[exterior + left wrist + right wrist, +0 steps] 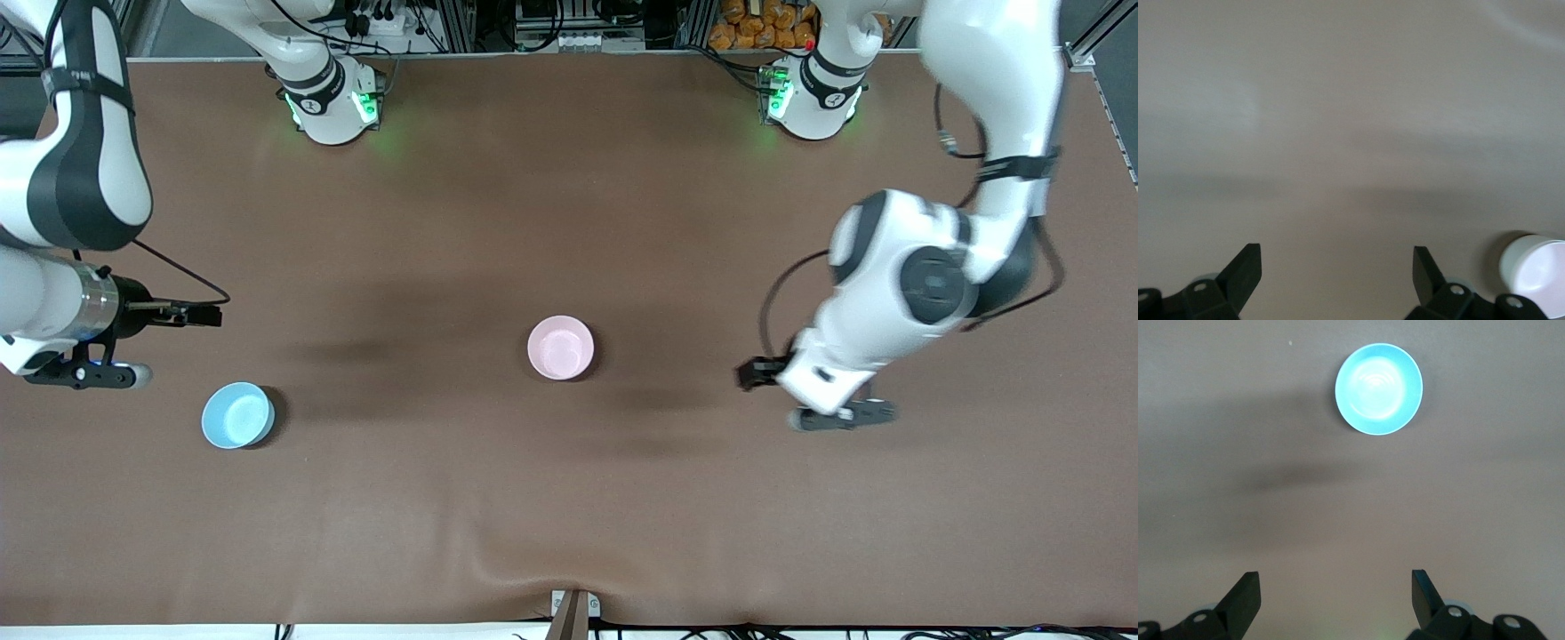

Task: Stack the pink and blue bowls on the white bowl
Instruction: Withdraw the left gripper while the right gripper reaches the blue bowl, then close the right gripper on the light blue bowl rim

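No readable text, label, brand or number shows in any view.

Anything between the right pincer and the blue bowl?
Nothing visible. The open right pincer hangs above bare brown tablecloth at the right arm's end, and the small glossy sky-blue bowl sits alone just past it, toward the table's middle. The glossy pale pink bowl lies well apart.

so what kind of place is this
Probably a robotics lab: two arms bolted at a brown-covered table, cables and metal framing along its edge, and only a pink bowl and blue bowl set out.
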`<control>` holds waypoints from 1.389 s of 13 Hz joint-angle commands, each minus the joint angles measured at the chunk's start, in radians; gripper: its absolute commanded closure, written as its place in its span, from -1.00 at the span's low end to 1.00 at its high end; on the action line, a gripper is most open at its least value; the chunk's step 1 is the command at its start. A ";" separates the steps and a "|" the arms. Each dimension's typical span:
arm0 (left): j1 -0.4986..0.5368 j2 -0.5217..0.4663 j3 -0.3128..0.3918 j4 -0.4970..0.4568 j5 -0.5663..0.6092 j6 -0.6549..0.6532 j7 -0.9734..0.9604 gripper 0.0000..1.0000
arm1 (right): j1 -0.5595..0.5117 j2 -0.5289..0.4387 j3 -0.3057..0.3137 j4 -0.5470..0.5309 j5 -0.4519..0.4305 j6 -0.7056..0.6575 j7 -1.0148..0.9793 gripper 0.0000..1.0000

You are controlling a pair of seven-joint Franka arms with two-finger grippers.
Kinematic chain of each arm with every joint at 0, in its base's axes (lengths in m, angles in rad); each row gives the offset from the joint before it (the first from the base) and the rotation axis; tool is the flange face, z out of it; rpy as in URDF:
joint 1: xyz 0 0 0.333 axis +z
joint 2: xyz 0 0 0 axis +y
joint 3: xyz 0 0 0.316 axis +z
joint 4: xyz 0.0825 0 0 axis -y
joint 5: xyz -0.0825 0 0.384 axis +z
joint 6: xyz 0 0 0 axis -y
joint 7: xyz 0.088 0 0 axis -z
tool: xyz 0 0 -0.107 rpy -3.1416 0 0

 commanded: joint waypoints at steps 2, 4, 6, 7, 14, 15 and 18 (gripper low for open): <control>0.046 -0.115 -0.017 -0.017 0.014 -0.147 0.023 -1.00 | -0.022 0.022 0.009 0.014 0.012 -0.010 -0.016 -1.00; 0.056 -0.193 -0.017 -0.019 0.013 -0.280 0.053 -1.00 | -0.016 0.034 0.007 0.003 0.049 0.061 -0.046 -1.00; 0.059 -0.270 -0.017 -0.017 0.013 -0.400 0.066 -1.00 | -0.026 0.063 0.006 -0.061 0.048 0.173 -0.050 -1.00; 0.059 -0.307 -0.014 -0.016 0.014 -0.454 0.064 -1.00 | -0.035 0.066 0.007 -0.099 0.048 0.227 -0.052 -1.00; 0.062 -0.472 0.055 -0.025 0.016 -0.585 0.187 -1.00 | -0.153 0.198 0.007 -0.131 0.037 0.548 -0.289 -1.00; 0.062 -0.479 0.063 -0.025 0.014 -0.589 0.188 -1.00 | -0.161 0.220 0.007 -0.117 0.037 0.548 -0.330 -1.00; 0.062 -0.483 0.137 -0.013 0.008 -0.591 0.344 -1.00 | -0.160 0.270 0.006 -0.107 0.034 0.594 -0.355 -1.00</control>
